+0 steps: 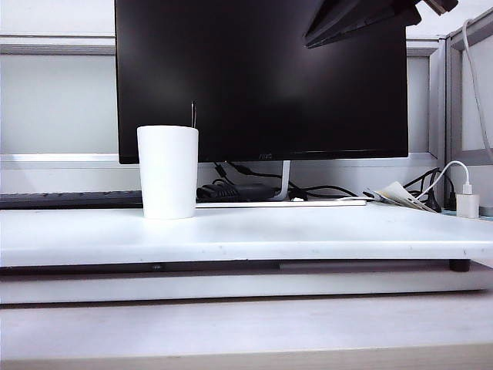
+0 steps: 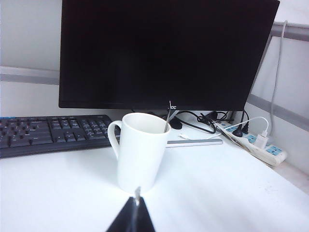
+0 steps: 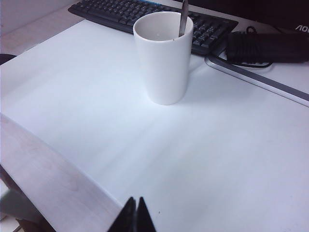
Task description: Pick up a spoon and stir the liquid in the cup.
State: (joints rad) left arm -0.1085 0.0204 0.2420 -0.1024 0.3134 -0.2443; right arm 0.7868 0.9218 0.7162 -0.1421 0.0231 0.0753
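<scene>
With both the left tool and right tool pressed together and empty, the slim grey metal spoon is left leaning inside the tall white ceramic cup, well ahead of them on the white worktop, seemingly ready for stirring.

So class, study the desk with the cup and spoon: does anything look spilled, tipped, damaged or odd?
Nothing stands out. The cup stands upright on the dry table, the spoon leaning inside it. Left gripper and right gripper are shut, clear of it.
</scene>
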